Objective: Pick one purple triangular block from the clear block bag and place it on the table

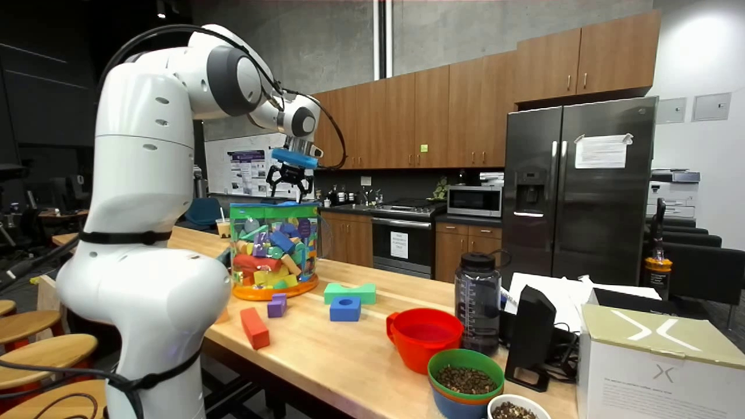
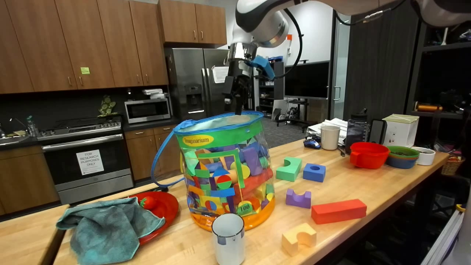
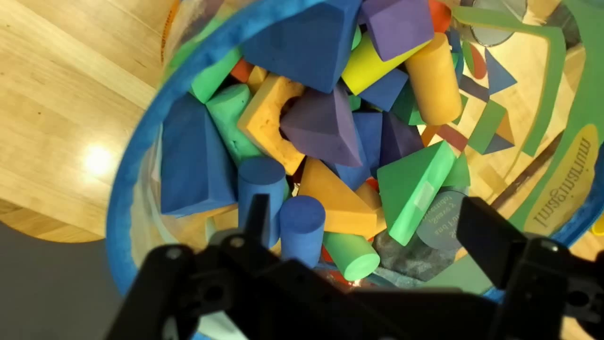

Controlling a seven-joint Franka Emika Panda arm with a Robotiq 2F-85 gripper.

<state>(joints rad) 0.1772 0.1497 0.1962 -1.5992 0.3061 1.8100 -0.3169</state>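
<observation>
Wrist view: your black two-fingered gripper is spread wide over the mouth of the green-topped clear plastic block bag. Inside, you see a purple triangular block among multicoloured toy blocks. In both exterior views, the bag stands upright on the light-brown wooden table.

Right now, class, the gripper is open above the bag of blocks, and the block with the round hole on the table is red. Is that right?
Not quite: the block with the round hole is blue, as both exterior views show. It is on the table, and the gripper is open above the bag of blocks.
</observation>
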